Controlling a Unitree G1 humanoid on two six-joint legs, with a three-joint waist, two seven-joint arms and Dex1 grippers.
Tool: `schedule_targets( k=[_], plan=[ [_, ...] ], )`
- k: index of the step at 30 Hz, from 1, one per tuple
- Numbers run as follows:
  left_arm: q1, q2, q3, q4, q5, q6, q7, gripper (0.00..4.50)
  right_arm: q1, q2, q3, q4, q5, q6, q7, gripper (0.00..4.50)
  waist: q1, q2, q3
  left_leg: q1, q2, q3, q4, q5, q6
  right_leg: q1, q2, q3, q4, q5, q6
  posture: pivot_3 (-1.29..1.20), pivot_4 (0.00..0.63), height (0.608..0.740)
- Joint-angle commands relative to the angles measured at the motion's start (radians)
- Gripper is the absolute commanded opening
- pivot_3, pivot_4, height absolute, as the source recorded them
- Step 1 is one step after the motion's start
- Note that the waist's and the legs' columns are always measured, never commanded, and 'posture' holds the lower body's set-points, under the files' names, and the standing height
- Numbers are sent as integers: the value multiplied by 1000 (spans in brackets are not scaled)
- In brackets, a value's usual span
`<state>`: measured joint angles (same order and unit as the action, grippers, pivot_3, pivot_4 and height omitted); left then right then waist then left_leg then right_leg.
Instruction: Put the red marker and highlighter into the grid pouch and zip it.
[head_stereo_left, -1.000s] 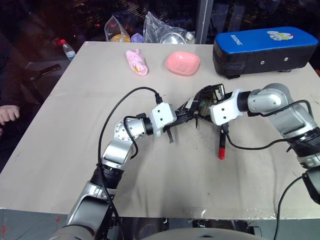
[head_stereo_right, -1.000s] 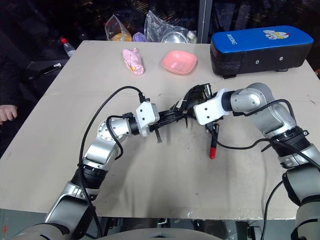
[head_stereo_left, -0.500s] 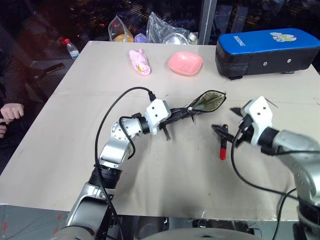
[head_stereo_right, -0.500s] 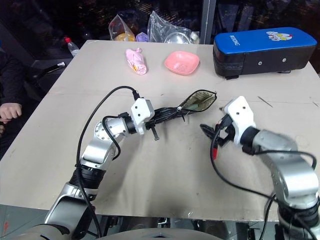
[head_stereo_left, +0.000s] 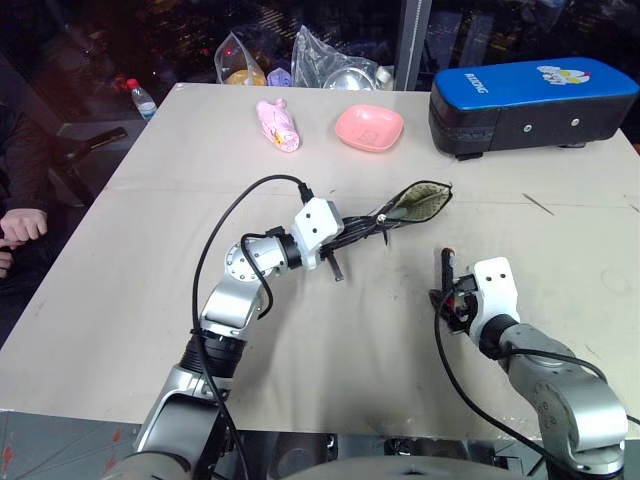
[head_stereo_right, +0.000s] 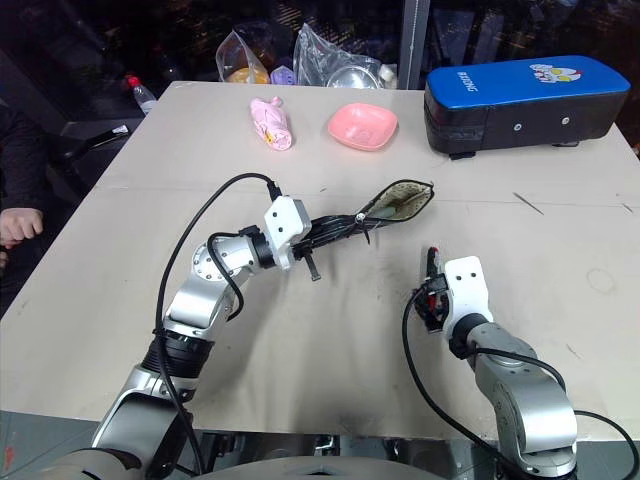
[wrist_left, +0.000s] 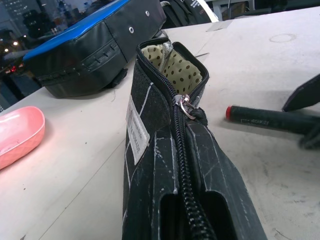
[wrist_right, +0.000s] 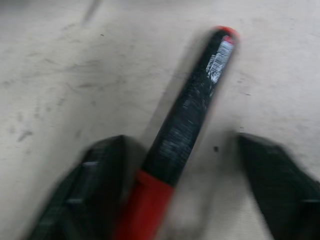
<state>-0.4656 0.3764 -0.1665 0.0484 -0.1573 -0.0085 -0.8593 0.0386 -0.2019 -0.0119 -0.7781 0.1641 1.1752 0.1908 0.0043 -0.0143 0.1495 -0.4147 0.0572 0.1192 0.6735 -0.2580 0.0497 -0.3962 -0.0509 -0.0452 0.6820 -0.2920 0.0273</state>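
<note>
Just then the left gripper (head_stereo_left: 352, 229) was clamped tight on the closed end of the grid pouch (wrist_left: 170, 150), holding it off the tabletop (head_stereo_left: 150, 260) with its length running out toward the middle. The zipper was drawn only part of the way: the pull (wrist_left: 186, 106) sat near the middle of the pouch, and beyond it the far end gaped open, showing a pale dotted lining (wrist_left: 179, 67). A small white label (wrist_left: 136, 130) lay on the side of the pouch.

Nearer the robot and to the right of the pouch's open end, the red marker (wrist_right: 192, 107) lay flat on the tabletop, apart from the pouch. The right gripper (wrist_right: 175, 195) was low over it, one of its fingers (wrist_right: 87, 187) on each side of the barrel near the red cap. The fingers stood partly open; one was close against the cap end, the other stood clear of the barrel, so no grip showed.

At the far edge of the tabletop sat a big blue-black case (head_stereo_left: 530, 100), a pink dish (head_stereo_left: 368, 127), a pink wrapped thing (head_stereo_left: 277, 124) and some clear plastic bags (head_stereo_left: 330, 60). A small bottle (head_stereo_left: 141, 98) stood just off the far left corner, and a person's hand (head_stereo_left: 22, 225) showed at the left side.
</note>
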Motion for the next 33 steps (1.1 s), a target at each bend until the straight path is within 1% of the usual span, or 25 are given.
schedule_targets(
  k=[1,2,3,4,6,8,11,14,16,19,23,26,28,30,33],
  plan=[
    [0,-1,6,-23,-1,-11,11,0,-18,-48,-57,-18,15,19,18,1101,-1,0,0,0,0,0,0,0,0,0,0,0,0,0,0,0,150,740],
    [0,-1,6,-24,-1,-11,12,0,-36,-80,-84,-10,16,14,31,614,-2,0,0,0,0,0,0,0,0,0,0,0,0,0,0,0,150,740],
    [1,-1,6,-24,-1,-10,13,0,-56,-111,-111,-2,20,7,46,273,-2,0,0,0,0,0,0,0,0,0,0,0,0,0,0,0,150,740],
    [2,-1,6,-25,0,-10,14,0,-75,-144,-137,8,26,-1,65,278,-2,0,0,0,0,0,0,0,0,0,0,0,0,0,0,0,150,740],
    [3,-1,6,-27,0,-10,16,0,-107,-253,-171,38,40,-75,146,278,-4,0,0,0,0,0,0,0,0,0,0,0,0,0,0,0,150,740],
    [3,-1,5,-25,0,-10,17,0,-125,-431,-173,87,29,-218,277,278,-4,1,1,0,-1,0,0,0,0,0,0,0,-1,0,0,0,150,740],
    [2,-1,2,-20,1,-14,14,0,-163,-683,-159,192,-26,-499,458,278,-6,1,1,0,-1,0,-2,0,0,0,0,0,-2,0,0,0,150,740],
    [-3,-1,-2,-14,6,-22,10,0,-242,-820,-120,273,-55,-722,585,278,-14,1,1,0,0,0,-2,0,0,0,1,1,-2,0,0,0,150,740],
    [-7,-3,-7,-9,13,-30,8,0,-299,-867,-70,322,-87,-841,645,278,-17,1,1,1,0,0,-3,0,0,0,2,1,-2,0,0,0,150,740],
    [-9,-11,-18,-9,19,-37,6,0,-430,-880,43,416,-154,-978,707,278,-16,1,1,1,1,0,-2,0,0,0,2,1,-2,0,0,0,150,740],
    [-17,-17,-27,-6,17,-39,4,0,-565,-857,170,559,-251,-1154,770,278,-15,1,1,0,0,2,-1,0,0,0,0,1,-2,0,0,0,150,740],
    [-23,-15,-36,-4,18,-51,-7,0,-675,-820,269,693,-339,-1303,815,278,-12,1,2,0,0,2,0,0,0,0,0,1,-2,0,0,0,150,740],
    [-24,-13,-42,-7,16,-61,-20,0,-740,-777,324,763,-384,-1383,831,278,-15,1,2,0,0,3,0,0,0,0,0,1,-2,0,0,0,150,740],
    [-25,-15,-47,-16,15,-64,-28,0,-811,-703,380,833,-431,-1449,830,278,-19,1,2,1,1,4,0,0,0,0,0,2,-2,0,0,0,150,740],
    [-30,-18,-51,-27,13,-58,-30,0,-899,-597,422,909,-472,-1500,811,278,-19,2,2,1,2,4,0,0,0,-1,1,2,-1,0,0,0,150,740]
  ],
)
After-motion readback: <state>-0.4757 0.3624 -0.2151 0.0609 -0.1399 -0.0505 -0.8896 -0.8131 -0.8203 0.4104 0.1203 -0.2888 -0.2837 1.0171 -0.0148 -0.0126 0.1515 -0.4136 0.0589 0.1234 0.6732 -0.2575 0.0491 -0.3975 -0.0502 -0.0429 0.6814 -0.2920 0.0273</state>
